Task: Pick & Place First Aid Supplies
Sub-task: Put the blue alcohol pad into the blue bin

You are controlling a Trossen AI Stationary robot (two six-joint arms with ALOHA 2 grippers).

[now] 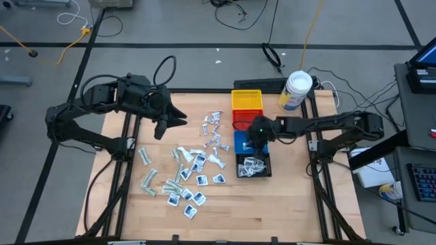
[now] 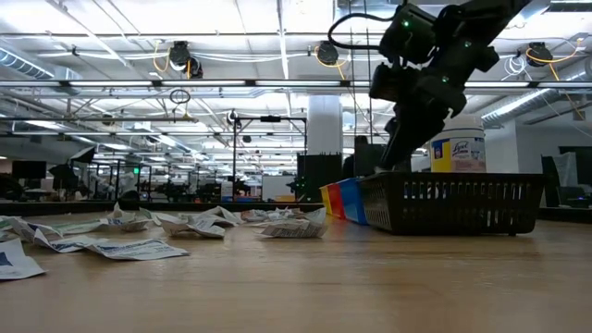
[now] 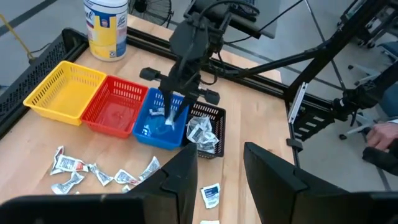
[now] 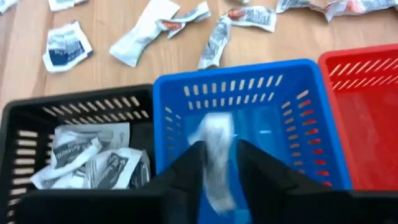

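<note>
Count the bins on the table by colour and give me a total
Yellow bin: 1
Red bin: 1
Blue bin: 1
Black bin: 1
Total: 4 bins, in a row. The right gripper is over the blue one with a packet between its fingers.

Robotics lab or workshop: beyond wooden table, open hall with ceiling pipes, equipment racks, floor cables.

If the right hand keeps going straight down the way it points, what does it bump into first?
Most likely the floor of the blue bin. The right hand points into it with a packet between its fingers; depth is hard to judge.
</note>
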